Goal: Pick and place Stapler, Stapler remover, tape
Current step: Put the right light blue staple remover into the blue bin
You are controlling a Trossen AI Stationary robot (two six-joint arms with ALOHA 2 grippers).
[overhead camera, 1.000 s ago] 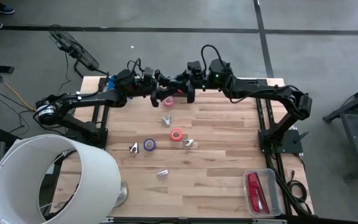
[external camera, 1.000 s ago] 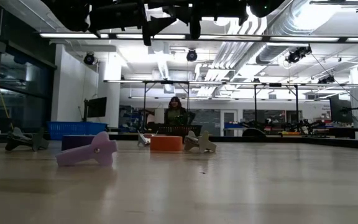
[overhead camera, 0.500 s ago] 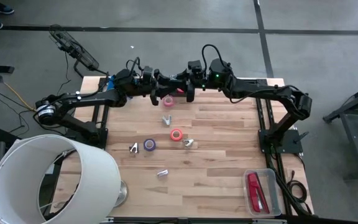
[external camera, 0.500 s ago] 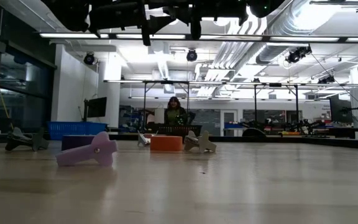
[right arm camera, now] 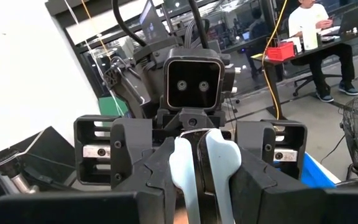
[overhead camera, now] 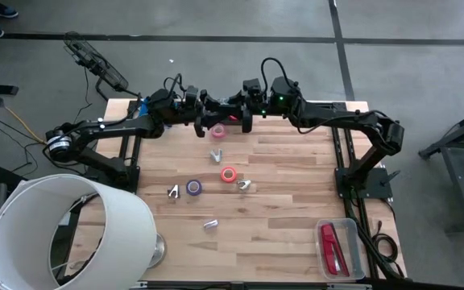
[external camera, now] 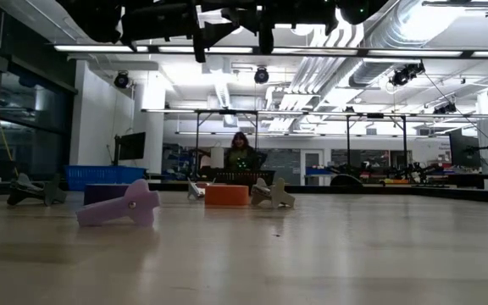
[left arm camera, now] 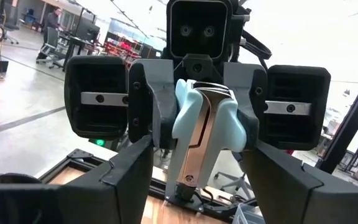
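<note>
A stapler remover with pale blue handles and a metal middle hangs in the air above the table's far edge. My right gripper, reaching level from the right, is shut on it. Facing it from the left, my left gripper is open, one finger on either side of the remover; I cannot tell whether they touch it. In the high view the two grippers meet. The red stapler lies in a clear tray. Pink, red and purple tape rolls lie flat on the table. My right gripper pinches the stapler remover by its two pale blue handles between its two fingers. The fingers come level from the table's right side. The remover is lifted clear of the table and points toward my left gripper.
Several small silvery claw pieces lie among the rolls mid-table. The clear tray stands at the near right corner. A large white drum overhangs the near left corner. A person sits far behind the table.
</note>
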